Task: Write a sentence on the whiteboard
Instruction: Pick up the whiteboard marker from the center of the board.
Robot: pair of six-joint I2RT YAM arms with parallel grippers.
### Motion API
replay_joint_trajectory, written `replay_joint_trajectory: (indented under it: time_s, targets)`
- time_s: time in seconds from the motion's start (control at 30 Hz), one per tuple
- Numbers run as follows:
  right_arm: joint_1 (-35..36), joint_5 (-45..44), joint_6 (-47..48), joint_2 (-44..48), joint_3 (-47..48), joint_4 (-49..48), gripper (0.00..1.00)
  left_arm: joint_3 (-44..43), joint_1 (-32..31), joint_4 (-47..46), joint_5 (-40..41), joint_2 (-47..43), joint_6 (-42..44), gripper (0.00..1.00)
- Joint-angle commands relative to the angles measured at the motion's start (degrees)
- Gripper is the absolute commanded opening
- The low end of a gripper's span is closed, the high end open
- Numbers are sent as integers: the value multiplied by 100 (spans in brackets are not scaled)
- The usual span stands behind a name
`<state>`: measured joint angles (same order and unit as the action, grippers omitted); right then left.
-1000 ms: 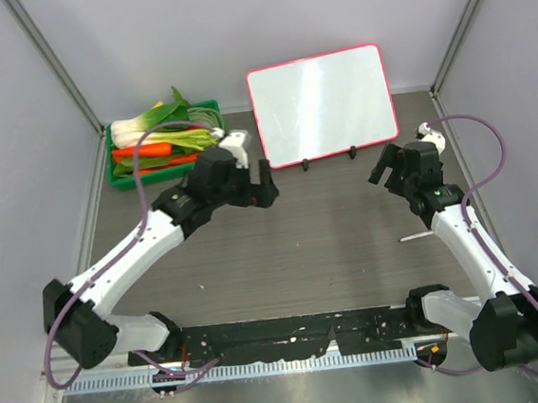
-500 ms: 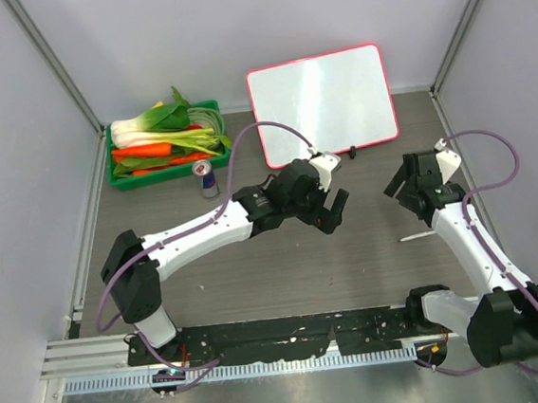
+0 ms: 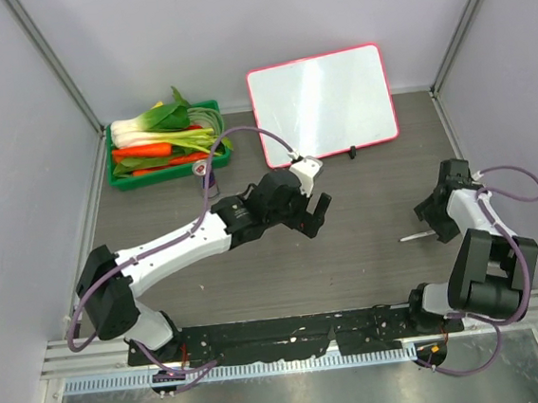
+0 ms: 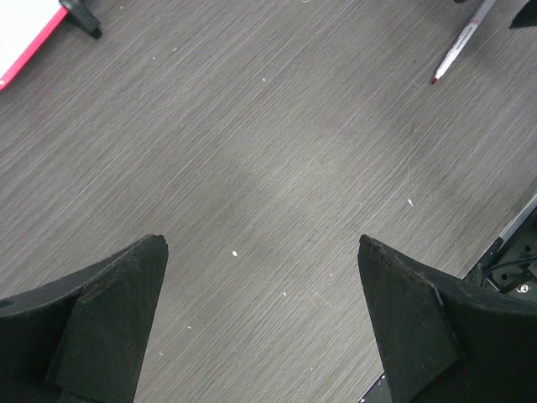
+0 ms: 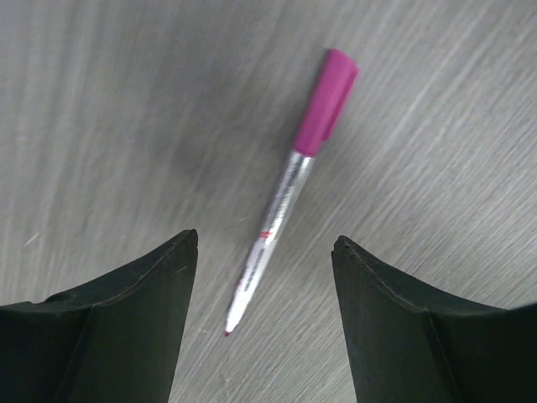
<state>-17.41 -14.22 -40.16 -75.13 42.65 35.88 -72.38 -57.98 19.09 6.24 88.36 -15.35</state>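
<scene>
The whiteboard (image 3: 322, 106), white with a pink-red frame, leans at the back of the table, and its corner (image 4: 21, 34) shows in the left wrist view. No sentence shows on its face. A pen (image 3: 415, 237) with a silver barrel and a magenta end lies flat on the table at the right, its tip bare. My right gripper (image 3: 435, 219) hangs over it, open, one finger on each side of the pen (image 5: 281, 201) near the tip, not touching it. My left gripper (image 3: 320, 214) hovers wide open over bare table in the middle, with the pen (image 4: 457, 42) far off.
A green crate (image 3: 163, 145) of vegetables stands at the back left, with a small can (image 3: 205, 169) beside it, partly behind my left arm's cable. A black foot (image 4: 81, 13) props the board. Grey walls close both sides, and a black rail (image 3: 291, 333) runs along the near edge.
My left arm swung from beside the crate to the table's middle. My right gripper came down toward the near right, over the pen, and its jaws have narrowed somewhat.
</scene>
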Motion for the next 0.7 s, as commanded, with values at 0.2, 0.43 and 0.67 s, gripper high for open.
replay_joint_trajectory:
  time_s: [0.2,0.43,0.67]
  targets:
    - [-342,411,131,-361,-381,-406,65,215,32,-160,264,-451,112,100]
    - [-342,279,290,-941,-424,-564,56,391,23,-99,501,-697,120,100]
    - [-342,525,298,-1170,-477,-819,21,479,23,51,747,-908,252,100]
